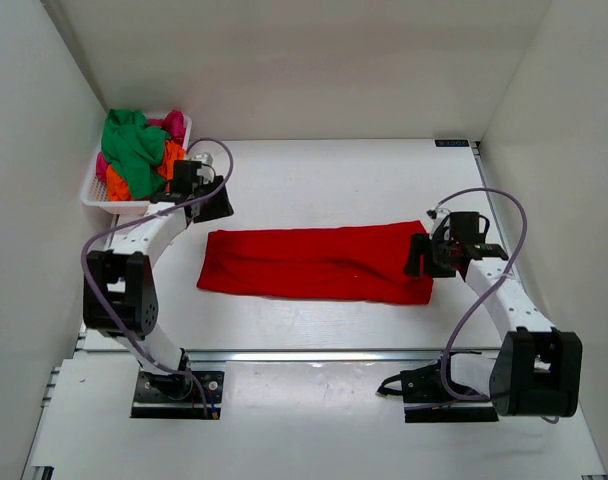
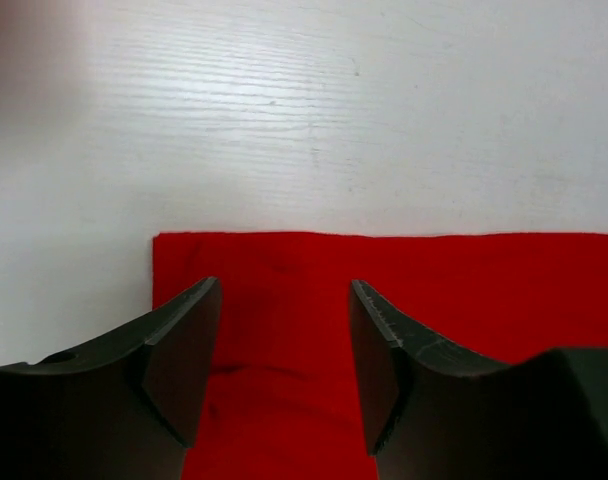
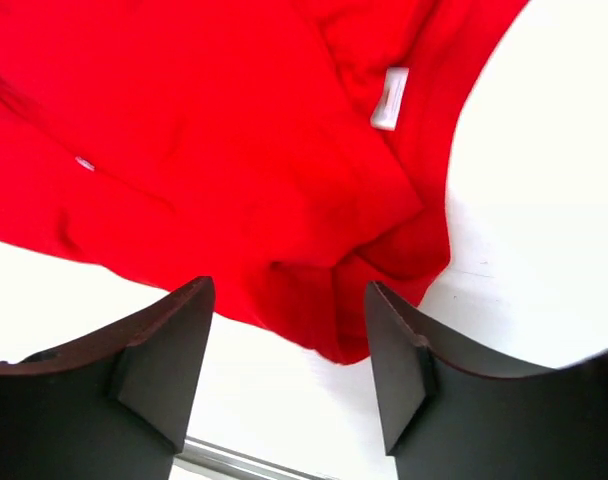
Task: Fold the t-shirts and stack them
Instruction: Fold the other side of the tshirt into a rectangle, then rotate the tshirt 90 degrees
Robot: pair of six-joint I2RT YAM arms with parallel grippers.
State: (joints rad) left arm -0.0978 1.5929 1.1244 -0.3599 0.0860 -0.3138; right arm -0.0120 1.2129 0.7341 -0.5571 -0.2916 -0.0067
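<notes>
My left claw (image 2: 284, 292) gapes wide above one end of the red t-shirt (image 1: 314, 263), my right claw (image 3: 289, 292) likewise above its collar end. I judge both poised for a crosswise fold.

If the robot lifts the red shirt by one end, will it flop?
Probably flop: the red shirt lies limp and folded, with soft wrinkles at its end. It looks thin, so likely light. Pushed, it would probably bunch up.

Red t-shirt (image 2: 434, 270) cut off at right edge, label (image 3: 389, 98) print unreadable, basket (image 1: 92, 192) partly hidden by shirts (image 1: 132, 150)
</notes>
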